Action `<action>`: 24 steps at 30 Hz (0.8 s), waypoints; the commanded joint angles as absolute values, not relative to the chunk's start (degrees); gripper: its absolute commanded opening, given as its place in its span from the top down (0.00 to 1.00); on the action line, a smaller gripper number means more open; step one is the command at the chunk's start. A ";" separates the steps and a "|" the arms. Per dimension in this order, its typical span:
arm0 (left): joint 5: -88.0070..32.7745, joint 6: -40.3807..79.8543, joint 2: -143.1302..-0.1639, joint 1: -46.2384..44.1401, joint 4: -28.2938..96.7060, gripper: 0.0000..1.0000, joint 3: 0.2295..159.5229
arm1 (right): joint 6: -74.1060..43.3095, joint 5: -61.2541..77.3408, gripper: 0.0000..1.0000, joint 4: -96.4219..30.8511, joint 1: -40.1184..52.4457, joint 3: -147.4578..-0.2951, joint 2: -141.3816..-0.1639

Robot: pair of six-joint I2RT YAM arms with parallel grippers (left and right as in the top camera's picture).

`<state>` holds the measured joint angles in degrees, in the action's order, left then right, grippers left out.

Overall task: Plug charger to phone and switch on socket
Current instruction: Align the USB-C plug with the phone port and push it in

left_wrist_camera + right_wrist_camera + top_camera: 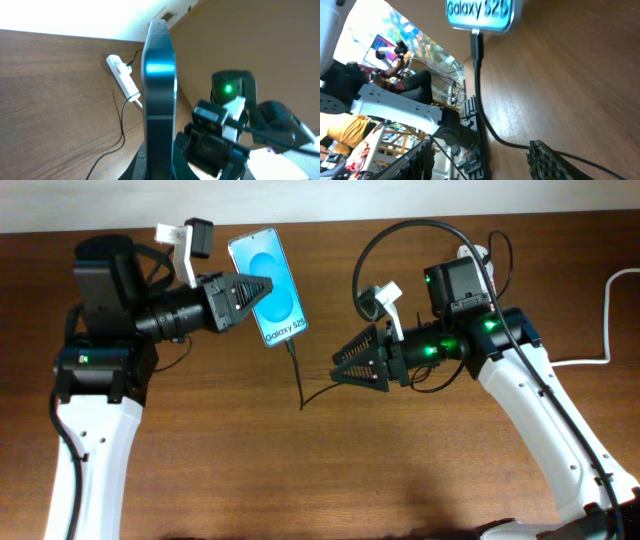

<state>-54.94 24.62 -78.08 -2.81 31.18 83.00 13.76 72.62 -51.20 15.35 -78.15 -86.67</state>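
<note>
My left gripper [266, 286] is shut on the phone [278, 308] and holds it tilted above the table, cyan screen up. In the left wrist view the phone [159, 85] shows edge-on between the fingers. The charger's connector [476, 42] sits in the phone's bottom edge [480, 12]. The black charger cable [298, 380] hangs down to the table and runs right. My right gripper [337, 366] is open just right of the cable, which passes below its fingers [485, 160]. The white socket [122, 75] lies far off on the table, mostly hidden under my right arm in the overhead view.
A thick white cord [608, 320] loops at the table's right edge. A black cable loop [400, 235] arches over my right arm. The far table edge runs along the top of the overhead view.
</note>
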 commanded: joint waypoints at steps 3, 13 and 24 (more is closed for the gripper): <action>-51.00 37.80 -77.67 -2.46 30.02 1.00 83.55 | 8.97 78.87 0.42 -44.53 18.59 -78.30 -86.87; -50.96 37.95 -77.67 -2.46 30.00 1.00 83.55 | -30.98 73.54 0.60 -24.14 20.88 -78.32 -90.37; -50.50 38.00 -77.67 -2.46 30.02 1.00 83.55 | -30.92 81.17 0.75 -21.65 22.41 -78.30 -90.37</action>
<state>-50.50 37.58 -78.13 -2.81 30.57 83.02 -31.31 80.38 -22.20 21.02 -77.71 -90.39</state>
